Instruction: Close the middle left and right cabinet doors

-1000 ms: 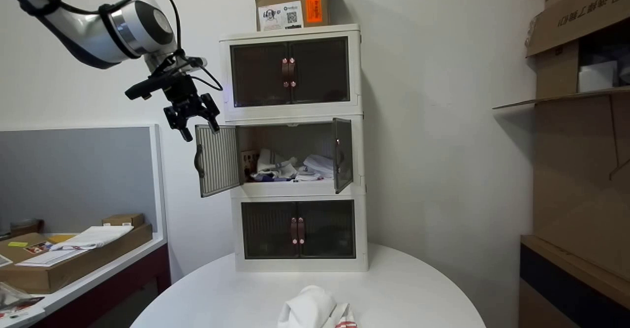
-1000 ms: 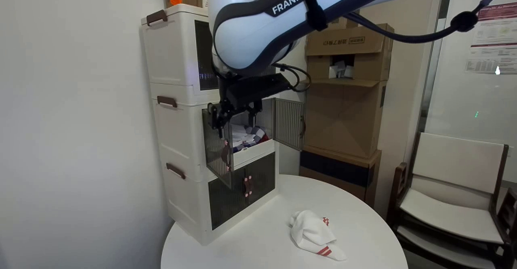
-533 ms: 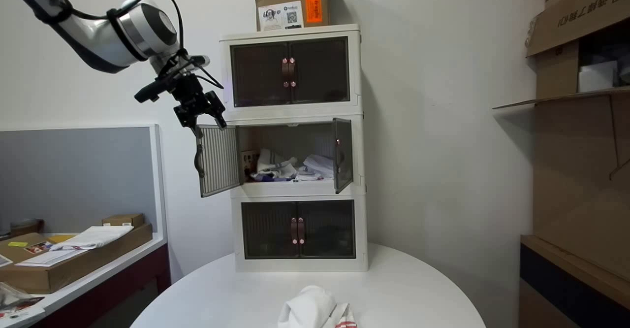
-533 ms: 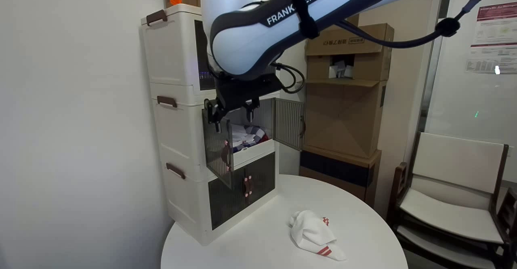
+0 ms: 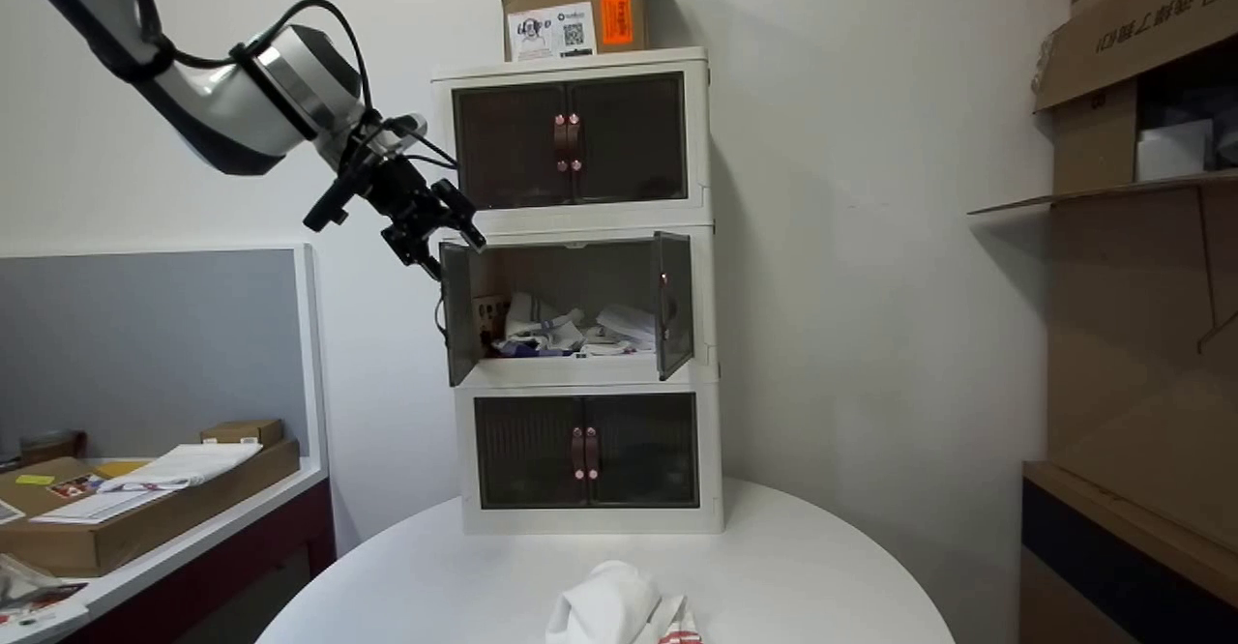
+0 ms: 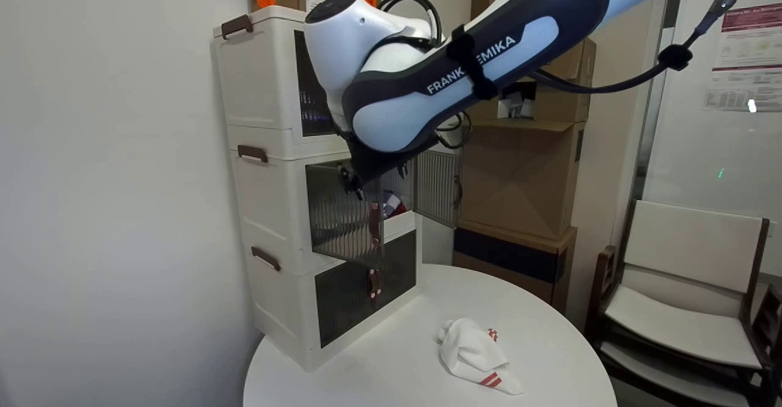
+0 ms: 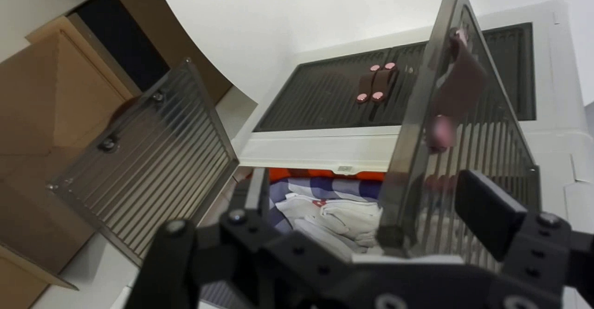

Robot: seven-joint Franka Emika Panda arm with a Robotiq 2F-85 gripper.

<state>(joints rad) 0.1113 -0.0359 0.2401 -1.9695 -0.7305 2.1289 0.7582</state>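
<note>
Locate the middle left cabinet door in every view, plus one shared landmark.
In an exterior view: middle left door, left of centre, swung open.
In an exterior view: middle left door, just left of centre.
In the wrist view: middle left door, right of centre, picture inverted.
Landmark: bottom-tier handles, visible in all three views.

My arm slants down from the top left corner in an exterior view, its wrist bent and my gripper tilted obliquely downward. In the wrist view my fingers stand wide apart, a broad gap between their tips.
</note>
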